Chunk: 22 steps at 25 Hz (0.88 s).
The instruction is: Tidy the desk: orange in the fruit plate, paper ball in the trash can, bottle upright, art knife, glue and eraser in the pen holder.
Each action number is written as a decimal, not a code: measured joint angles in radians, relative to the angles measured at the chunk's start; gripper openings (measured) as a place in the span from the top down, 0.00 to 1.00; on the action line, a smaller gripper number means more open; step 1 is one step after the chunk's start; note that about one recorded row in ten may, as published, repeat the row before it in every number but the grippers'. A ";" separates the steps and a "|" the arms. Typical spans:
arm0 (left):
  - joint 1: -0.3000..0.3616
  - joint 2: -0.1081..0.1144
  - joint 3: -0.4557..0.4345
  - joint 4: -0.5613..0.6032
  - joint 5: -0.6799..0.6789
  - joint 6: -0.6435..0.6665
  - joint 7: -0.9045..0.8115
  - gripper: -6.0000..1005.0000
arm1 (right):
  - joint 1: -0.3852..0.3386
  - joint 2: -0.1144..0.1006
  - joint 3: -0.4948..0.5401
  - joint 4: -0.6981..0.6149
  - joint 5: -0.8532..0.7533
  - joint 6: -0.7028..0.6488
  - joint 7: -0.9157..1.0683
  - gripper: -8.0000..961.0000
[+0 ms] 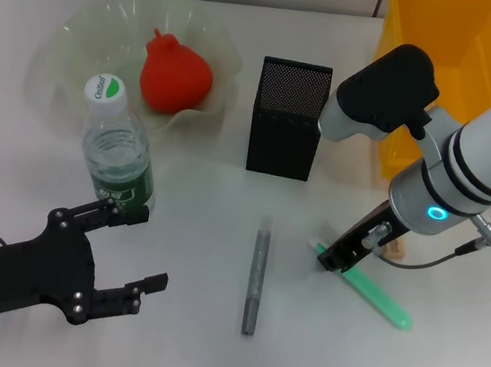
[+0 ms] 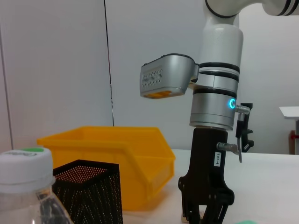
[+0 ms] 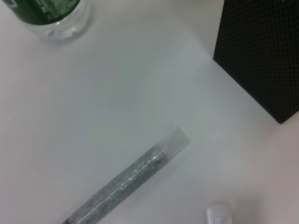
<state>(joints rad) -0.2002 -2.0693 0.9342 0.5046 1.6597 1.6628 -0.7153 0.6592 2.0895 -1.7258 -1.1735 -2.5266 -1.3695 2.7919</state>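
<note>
The orange (image 1: 176,75) lies in the fruit plate (image 1: 69,47) at the back left. The bottle (image 1: 120,162) stands upright in front of the plate. My left gripper (image 1: 138,253) is open and empty just in front of the bottle's base. My right gripper (image 1: 328,256) is down at the white-capped end of the green glue stick (image 1: 380,299), with its fingers (image 2: 189,212) closing. The tan eraser (image 1: 393,249) peeks out beside it. The grey art knife (image 1: 256,280) lies in front of the pen holder (image 1: 287,121). The paper ball is out of view.
The yellow trash can (image 1: 453,48) stands at the back right, behind my right arm. The right wrist view shows the art knife (image 3: 126,184), the pen holder's corner (image 3: 261,51) and the bottle's base (image 3: 51,11).
</note>
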 joint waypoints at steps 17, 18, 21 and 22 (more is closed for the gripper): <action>0.003 0.000 0.004 0.000 0.002 0.002 -0.005 0.22 | -0.064 -0.004 0.093 -0.238 0.029 -0.103 -0.035 0.80; 0.003 0.000 0.005 0.000 0.003 0.003 -0.005 0.22 | -0.081 -0.004 0.126 -0.287 0.043 -0.123 -0.044 0.80; 0.006 0.000 0.010 0.000 0.004 0.004 -0.006 0.22 | -0.139 -0.007 0.232 -0.436 0.103 -0.144 -0.078 0.79; 0.007 0.001 0.011 0.000 0.005 0.005 -0.006 0.22 | -0.155 -0.007 0.266 -0.475 0.123 -0.141 -0.094 0.78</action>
<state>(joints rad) -0.1932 -2.0686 0.9456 0.5046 1.6647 1.6682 -0.7212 0.5039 2.0828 -1.4594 -1.6489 -2.4034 -1.5110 2.6977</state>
